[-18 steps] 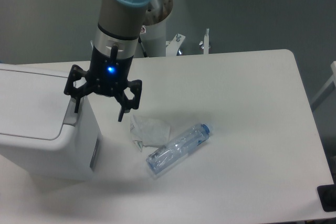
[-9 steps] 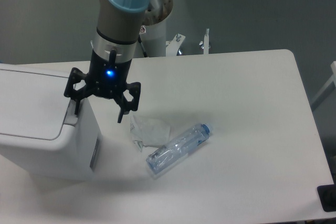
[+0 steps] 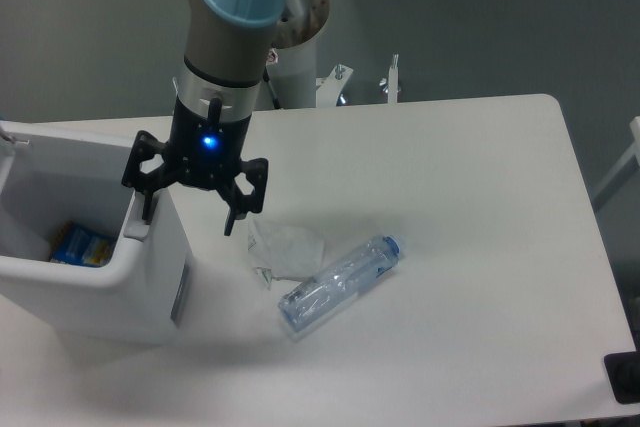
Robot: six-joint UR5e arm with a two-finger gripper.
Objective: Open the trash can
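I see the trash can (image 3: 95, 287) at nine o'clock on the counter (image 3: 470, 247), its top open with a blue packet inside. My tool (image 3: 190, 209) hangs spread wide, holding nothing, one finger on the grey push tab (image 3: 137, 227). The bin looks stiff, light plastic; I'd press that tab, not grip.

We saw the arm reach down from the top, its blue and grey wrist tilted at a slant. Our gripper (image 3: 190, 217) pointed at the table with its two black fingers (image 3: 237, 209) spread wide apart. A small blue light shone on its black body.
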